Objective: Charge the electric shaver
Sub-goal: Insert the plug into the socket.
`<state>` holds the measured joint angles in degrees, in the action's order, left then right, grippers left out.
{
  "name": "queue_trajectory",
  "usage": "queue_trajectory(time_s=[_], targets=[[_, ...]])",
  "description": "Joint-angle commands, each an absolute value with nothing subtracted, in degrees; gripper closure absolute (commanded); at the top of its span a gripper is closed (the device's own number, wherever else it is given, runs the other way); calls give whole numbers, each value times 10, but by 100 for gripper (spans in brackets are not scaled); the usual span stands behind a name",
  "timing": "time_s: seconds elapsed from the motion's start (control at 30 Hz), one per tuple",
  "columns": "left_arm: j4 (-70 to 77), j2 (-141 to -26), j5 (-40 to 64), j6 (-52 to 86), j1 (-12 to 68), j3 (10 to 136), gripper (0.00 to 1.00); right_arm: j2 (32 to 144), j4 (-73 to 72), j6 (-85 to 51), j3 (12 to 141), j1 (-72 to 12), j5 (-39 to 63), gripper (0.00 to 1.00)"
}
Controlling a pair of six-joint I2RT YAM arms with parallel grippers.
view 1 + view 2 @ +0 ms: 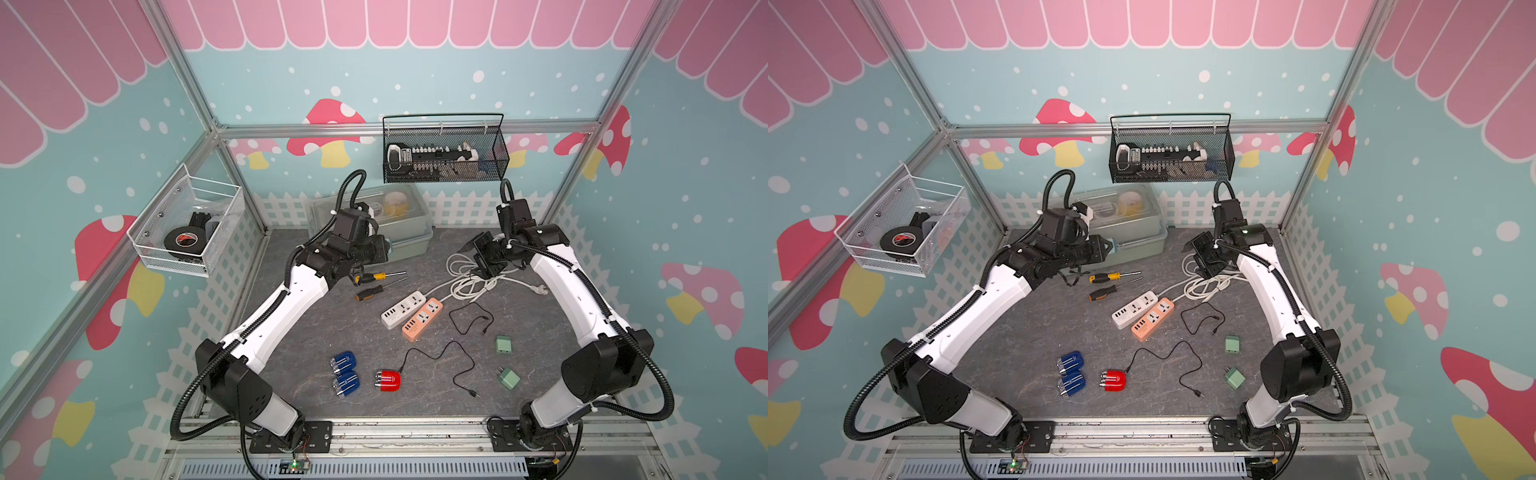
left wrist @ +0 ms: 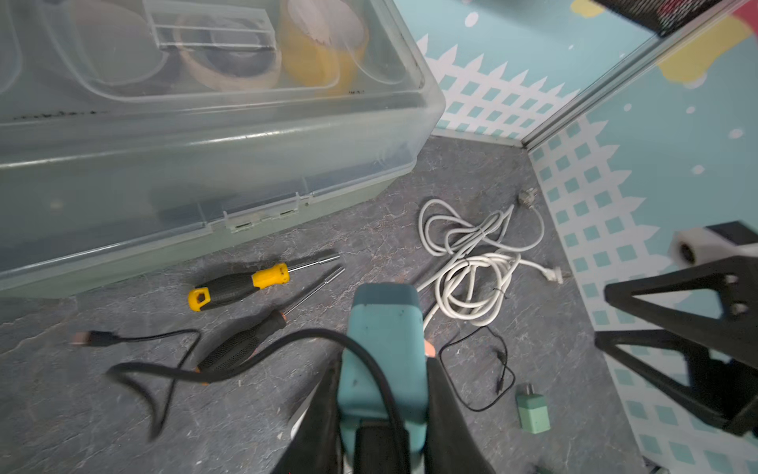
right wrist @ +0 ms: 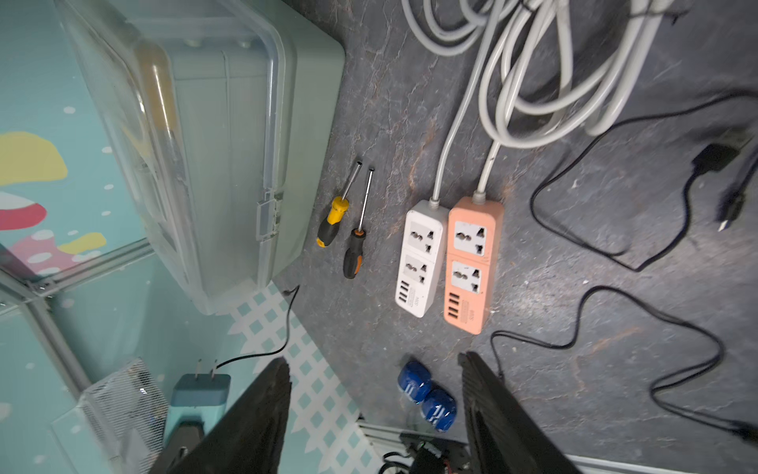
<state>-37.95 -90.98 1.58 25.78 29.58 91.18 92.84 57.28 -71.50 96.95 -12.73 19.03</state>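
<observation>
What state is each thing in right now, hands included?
Left hand: shut on teal two-prong plug adapter, black cord draped over it.
Right hand: open, empty.
Clear-lidded green plastic storage box: lid closed.
White power strip: sockets empty.
Orange power strip: sockets empty.
Red electric shaver: thin black cable seemingly attached, far plug loose.
Two blue electric shavers: lying loose, no cable.

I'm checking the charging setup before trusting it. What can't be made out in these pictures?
Red shaver: port too small in both top views to tell whether it's connected.
Teal adapter: prongs hidden behind its own body in the left wrist view.
Black mesh basket: mesh obscures the contents in both top views.
Black plug end: blurred in the left wrist view.
</observation>
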Motion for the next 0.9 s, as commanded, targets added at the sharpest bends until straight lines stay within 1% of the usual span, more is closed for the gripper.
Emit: queue_trajectory(time_s=[0.0, 0.17, 0.3, 0.47, 0.6, 0.77, 0.87], targets=[[-433, -983, 41, 176, 322, 923, 100, 936, 635, -596, 977, -127, 143, 36], [-476, -1090, 42, 65, 373, 992, 100, 915, 656, -480, 974, -127, 131, 38], [-556, -1187, 43, 23, 392, 1102, 100, 875, 671, -386, 937, -127, 94, 39], [-643, -1277, -4, -16, 420, 1220, 100, 815, 672, -341, 869, -127, 66, 39], [-658, -1292, -12, -27, 425, 1231, 100, 782, 671, -334, 836, -128, 65, 39], [-715, -1313, -49, -55, 429, 1256, 100, 750, 680, -335, 810, -127, 58, 40], [-747, -1321, -46, -63, 429, 1269, 100, 737, 685, -334, 794, -127, 51, 40]])
